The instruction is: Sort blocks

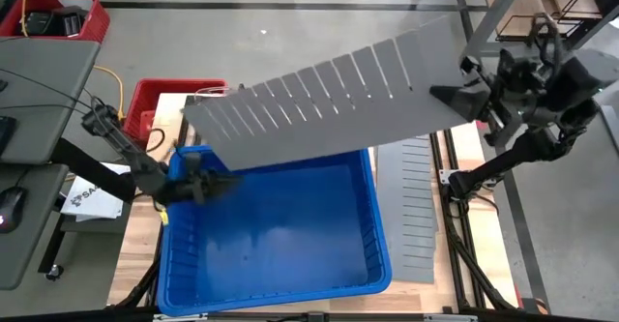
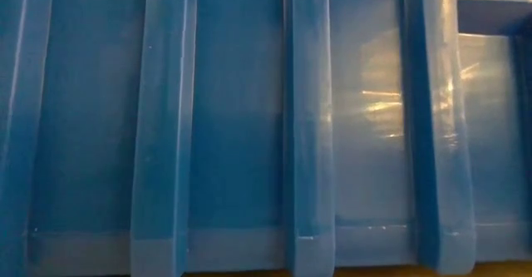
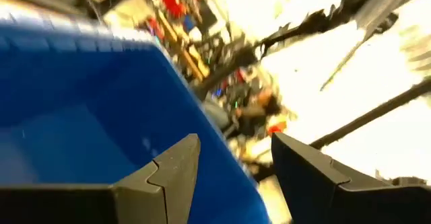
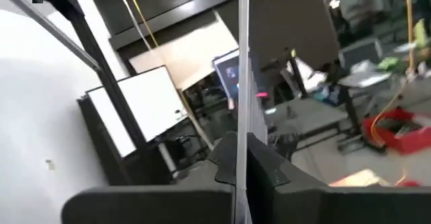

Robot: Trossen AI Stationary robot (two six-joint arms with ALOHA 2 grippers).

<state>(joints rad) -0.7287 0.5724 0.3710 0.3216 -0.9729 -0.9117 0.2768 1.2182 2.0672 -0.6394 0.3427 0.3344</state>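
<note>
Left hand (image 1: 224, 181) at blue bin (image 1: 280, 274) far-left rim, fingers part-open, empty. Right hand (image 1: 447, 97) clamps slotted grey divider panel (image 1: 329, 95), raised over bin. Second panel (image 1: 418, 206) flat on surface, right. Blocks not visible. Step: bin setup; next, lower panel inside.

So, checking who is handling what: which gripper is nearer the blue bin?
Left. The left gripper sits at the blue bin rim; the right gripper is raised off to the side, shut on the grey divider panel.

Only "SA" reads — on a white sheet (image 1: 89, 198) — the rest hidden.
</note>
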